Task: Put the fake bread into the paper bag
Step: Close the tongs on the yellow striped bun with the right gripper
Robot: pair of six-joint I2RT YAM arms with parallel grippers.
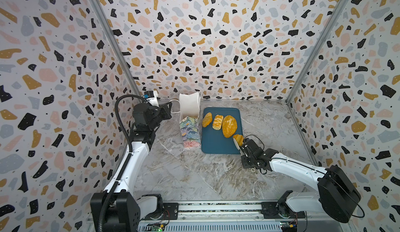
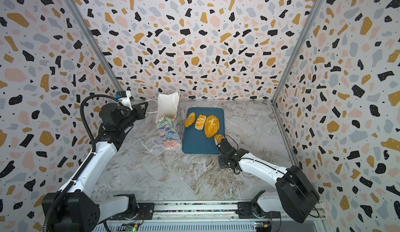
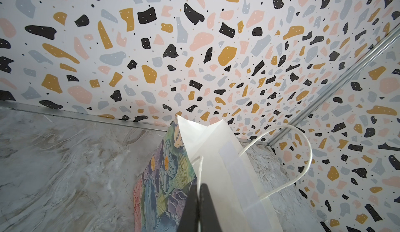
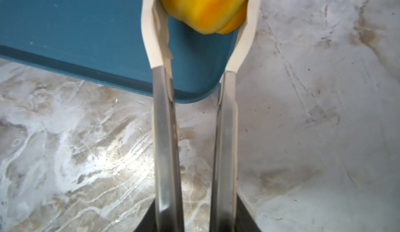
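Note:
The paper bag stands upright left of the tray, mouth open and white inside. My left gripper is shut on its near cord handle, pulling it leftward. My right gripper is shut on metal tongs. Their white tips pinch a golden ridged fake bread over the tray's near right corner. Three more breads lie on the tray: a croissant-like one, a plaited one and a seeded oval loaf.
The dark-blue tray lies flat on the marble tabletop, right beside the bag. Patterned walls close in the back and both sides. A metal rail runs along the front edge.

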